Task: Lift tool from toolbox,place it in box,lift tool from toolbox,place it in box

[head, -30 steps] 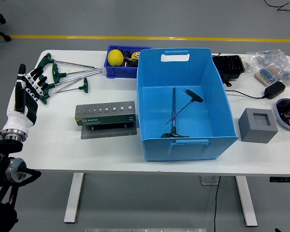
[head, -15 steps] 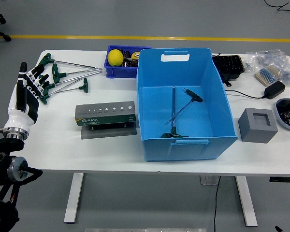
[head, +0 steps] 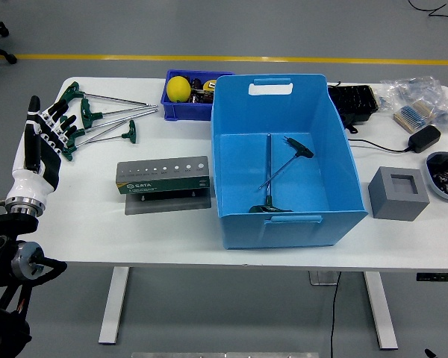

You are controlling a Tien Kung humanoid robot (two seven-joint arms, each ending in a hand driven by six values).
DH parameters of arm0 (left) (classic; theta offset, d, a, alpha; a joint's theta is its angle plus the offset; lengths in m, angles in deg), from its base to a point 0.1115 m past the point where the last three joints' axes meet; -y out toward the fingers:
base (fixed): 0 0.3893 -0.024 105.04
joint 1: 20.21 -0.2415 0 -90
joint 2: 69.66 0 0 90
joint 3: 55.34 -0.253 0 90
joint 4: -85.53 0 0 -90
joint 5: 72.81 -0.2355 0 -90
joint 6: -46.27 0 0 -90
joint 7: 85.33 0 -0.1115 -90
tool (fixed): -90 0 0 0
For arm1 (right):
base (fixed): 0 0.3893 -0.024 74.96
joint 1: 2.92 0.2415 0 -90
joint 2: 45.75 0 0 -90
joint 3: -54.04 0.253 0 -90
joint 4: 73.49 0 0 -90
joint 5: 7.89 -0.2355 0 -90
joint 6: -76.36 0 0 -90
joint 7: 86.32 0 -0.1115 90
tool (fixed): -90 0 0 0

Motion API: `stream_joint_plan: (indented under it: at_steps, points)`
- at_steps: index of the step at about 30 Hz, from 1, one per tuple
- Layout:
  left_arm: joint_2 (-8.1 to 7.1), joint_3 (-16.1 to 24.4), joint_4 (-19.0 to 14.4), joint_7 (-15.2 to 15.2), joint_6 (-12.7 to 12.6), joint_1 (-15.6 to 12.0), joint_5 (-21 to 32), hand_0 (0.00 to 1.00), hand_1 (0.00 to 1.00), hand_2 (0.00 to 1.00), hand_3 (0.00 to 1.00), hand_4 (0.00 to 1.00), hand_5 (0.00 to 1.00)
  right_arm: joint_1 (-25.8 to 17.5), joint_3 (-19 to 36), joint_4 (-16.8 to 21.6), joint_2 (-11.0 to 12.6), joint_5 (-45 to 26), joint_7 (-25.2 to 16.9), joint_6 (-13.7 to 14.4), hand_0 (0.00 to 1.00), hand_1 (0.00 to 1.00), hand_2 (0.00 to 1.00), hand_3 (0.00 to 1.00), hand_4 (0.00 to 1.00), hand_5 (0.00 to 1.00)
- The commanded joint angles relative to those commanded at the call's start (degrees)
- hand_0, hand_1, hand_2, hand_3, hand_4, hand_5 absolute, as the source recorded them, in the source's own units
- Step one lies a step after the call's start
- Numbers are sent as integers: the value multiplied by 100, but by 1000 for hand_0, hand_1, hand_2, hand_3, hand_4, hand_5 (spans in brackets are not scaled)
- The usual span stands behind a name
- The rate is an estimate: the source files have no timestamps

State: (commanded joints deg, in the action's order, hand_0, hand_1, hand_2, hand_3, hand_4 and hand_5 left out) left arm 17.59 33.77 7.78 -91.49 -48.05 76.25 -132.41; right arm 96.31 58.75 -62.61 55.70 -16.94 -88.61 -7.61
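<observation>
Two T-handle wrenches lie in the blue box; both placements look done.
The left hand hangs spread and empty at the bench edge.

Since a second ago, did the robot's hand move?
No. The left hand stayed in place beside the green-handled tools on the table.

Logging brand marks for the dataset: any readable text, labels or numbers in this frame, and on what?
"SATA": white print on the front face of the grey tool holder on the table, left of the blue box.
Smaller print right of it on the same face: too small to read.
Packets at the far right corner: any print is blurred, unreadable.
Nothing else carries legible text.
</observation>
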Motion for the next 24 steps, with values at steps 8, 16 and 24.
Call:
stream_joint_plan:
  at_steps: [8, 16, 24]
  points:
    - [-43, 14, -11, -22, -37, -28, -9, 877, 878, 914, 812, 909, 998, -6, 21, -1, -1, 41, 10, 0, 716, 696, 762, 678, 925, 801]
    - [-30, 5, -21, -20, -38, -17, -45, 877, 878, 914, 812, 910, 998, 0, 38, 0, -7, 78, 22, 8, 716, 695, 762, 677, 925, 802]
    - [-59, 9, -25, -20, -35, -31, -52, 876, 879, 914, 812, 911, 998, -10, 56, 1, -16, 83, 23, 15, 716, 695, 762, 677, 925, 803]
